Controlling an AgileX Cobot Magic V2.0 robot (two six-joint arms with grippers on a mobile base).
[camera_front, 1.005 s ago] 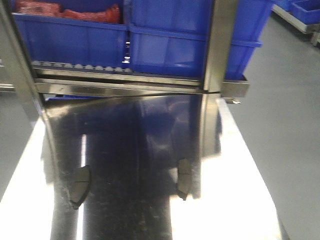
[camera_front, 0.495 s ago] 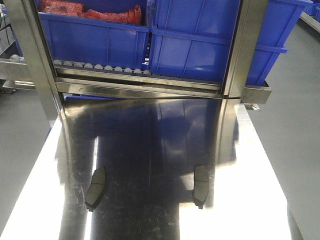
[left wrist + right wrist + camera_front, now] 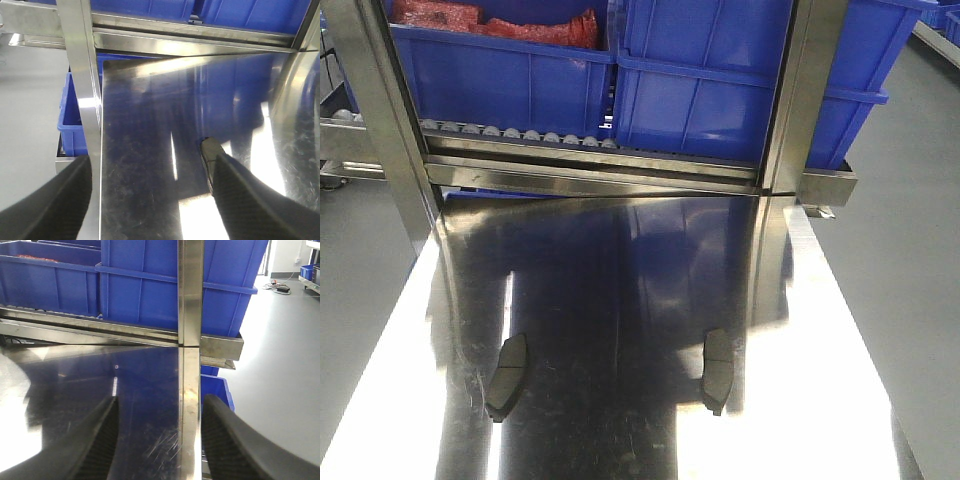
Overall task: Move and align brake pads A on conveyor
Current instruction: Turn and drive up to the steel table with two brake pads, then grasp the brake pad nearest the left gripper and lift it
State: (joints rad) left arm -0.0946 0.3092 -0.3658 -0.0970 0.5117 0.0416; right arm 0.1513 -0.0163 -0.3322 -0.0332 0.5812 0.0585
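Two brake pads A lie flat on the shiny steel tabletop [image 3: 620,300], apart from each other. In the front view the left brake pad [image 3: 508,375] is left of centre and the right brake pad [image 3: 718,370] sits right of centre. My left gripper [image 3: 150,200] is open over the table's left edge, and one pad [image 3: 209,151] shows partly behind its right finger [image 3: 250,200]. My right gripper [image 3: 160,440] is open above the table's right edge, holding nothing. Neither gripper shows in the front view. The conveyor is out of view.
A steel rack with rollers [image 3: 520,135] carries large blue bins [image 3: 720,90] at the table's far end, between upright steel posts [image 3: 800,90]. One bin holds red parts [image 3: 490,20]. Another blue bin [image 3: 75,120] stands on the floor left of the table. Grey floor surrounds the table.
The front view has shifted, so the table, pads and rack now appear further right, and the blur is gone. The pads keep their places on the table.
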